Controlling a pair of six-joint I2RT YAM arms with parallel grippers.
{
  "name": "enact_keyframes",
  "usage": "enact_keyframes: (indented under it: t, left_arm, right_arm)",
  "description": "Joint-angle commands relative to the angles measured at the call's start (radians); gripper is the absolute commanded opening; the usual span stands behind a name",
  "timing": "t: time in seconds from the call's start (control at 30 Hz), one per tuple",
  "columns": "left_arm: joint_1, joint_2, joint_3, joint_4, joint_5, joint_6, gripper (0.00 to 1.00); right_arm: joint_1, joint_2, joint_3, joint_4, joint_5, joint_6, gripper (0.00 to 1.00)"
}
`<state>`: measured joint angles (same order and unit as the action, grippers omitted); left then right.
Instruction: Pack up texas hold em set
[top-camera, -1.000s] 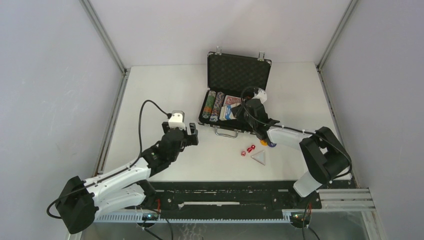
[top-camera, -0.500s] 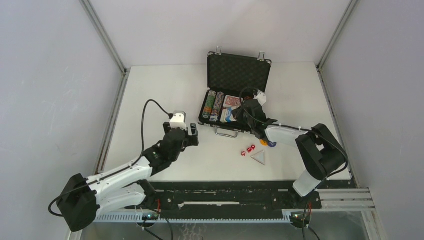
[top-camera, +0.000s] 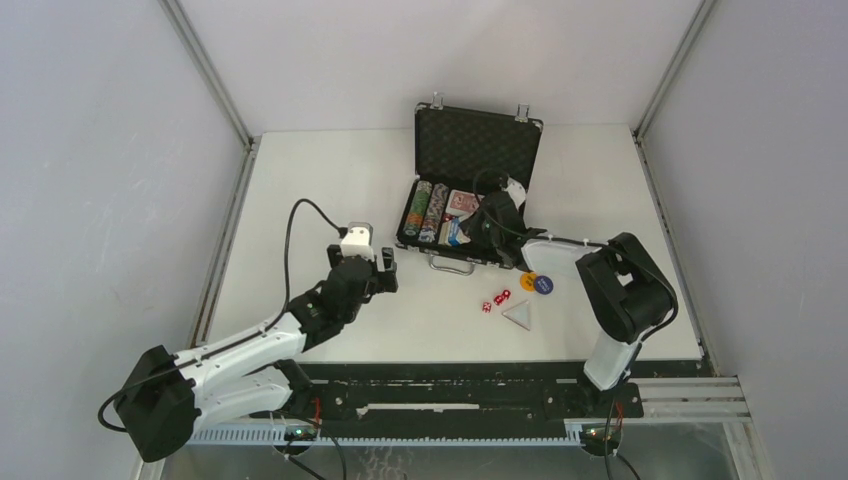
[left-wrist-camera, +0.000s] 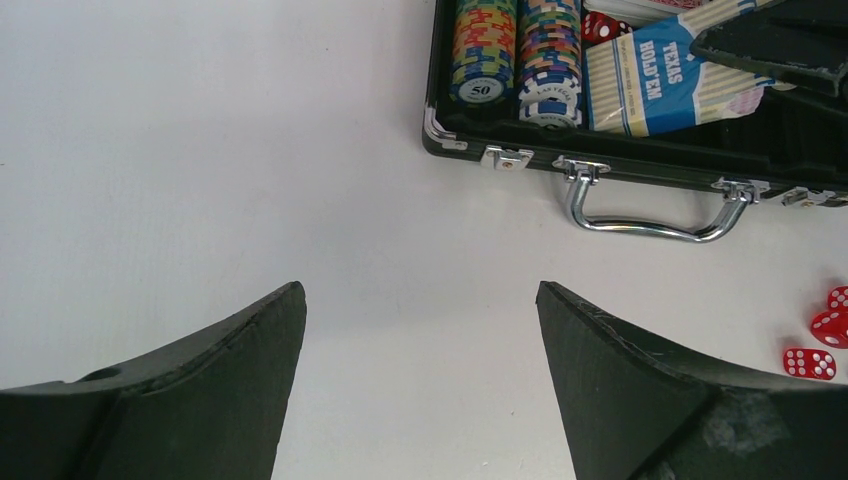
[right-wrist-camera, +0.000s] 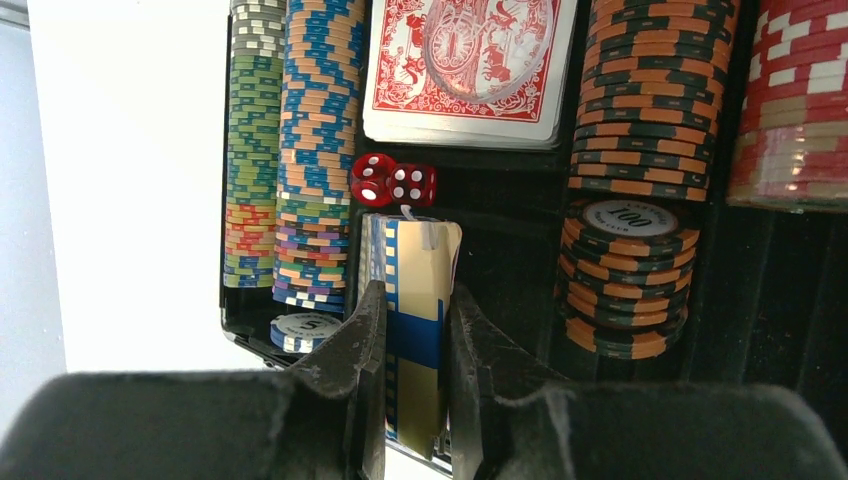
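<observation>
Right fingers (right-wrist-camera: 375, 312) grip the card box (right-wrist-camera: 420, 270) in the open case (top-camera: 478, 145); left fingers (left-wrist-camera: 268, 342) spread; dice (top-camera: 497, 299), button (top-camera: 541, 283), triangle (top-camera: 518, 314) wait on desk (top-camera: 330, 180).

Black briefcase (top-camera: 478, 145); multicoloured striped chips (right-wrist-camera: 315, 150); red white-dotted dice (right-wrist-camera: 412, 185); blue-cream card box (right-wrist-camera: 420, 270).
</observation>
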<state>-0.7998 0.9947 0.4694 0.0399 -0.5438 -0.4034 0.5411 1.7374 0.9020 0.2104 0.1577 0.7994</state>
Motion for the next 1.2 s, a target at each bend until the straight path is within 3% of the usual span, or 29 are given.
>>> enact_keyframes:
  t: [0.0, 0.2, 0.3, 0.7, 0.83, 1.07, 1.17]
  left_arm:
    - [-0.001, 0.002, 0.008, 0.020, 0.005, -0.007, 0.90]
    - [-0.001, 0.002, 0.008, 0.021, 0.016, -0.005, 0.90]
    - [-0.001, 0.007, 0.010, 0.024, 0.029, -0.006, 0.89]
    - [-0.001, 0.010, 0.012, 0.025, 0.051, -0.008, 0.89]
    - [-0.001, 0.011, 0.014, 0.029, 0.065, -0.011, 0.89]
    - [-0.001, 0.008, 0.014, 0.025, 0.068, -0.008, 0.89]
    - [-0.001, -0.001, 0.011, 0.022, 0.059, -0.005, 0.89]
  right_arm:
    - [-0.006, 0.051, 0.068, 0.053, -0.052, 0.001, 0.19]
    - [-0.010, 0.013, 0.067, 0.004, -0.044, -0.030, 0.53]
    - [-0.010, -0.023, 0.069, -0.032, -0.033, -0.059, 0.64]
    - [0.009, -0.185, 0.038, -0.206, 0.088, -0.143, 0.68]
    - [0.019, -0.218, 0.004, -0.210, 0.119, -0.146, 0.60]
    - [0.027, -0.164, 0.007, -0.189, 0.110, -0.129, 0.24]
    - [0.027, -0.132, 0.018, -0.210, 0.126, -0.117, 0.16]
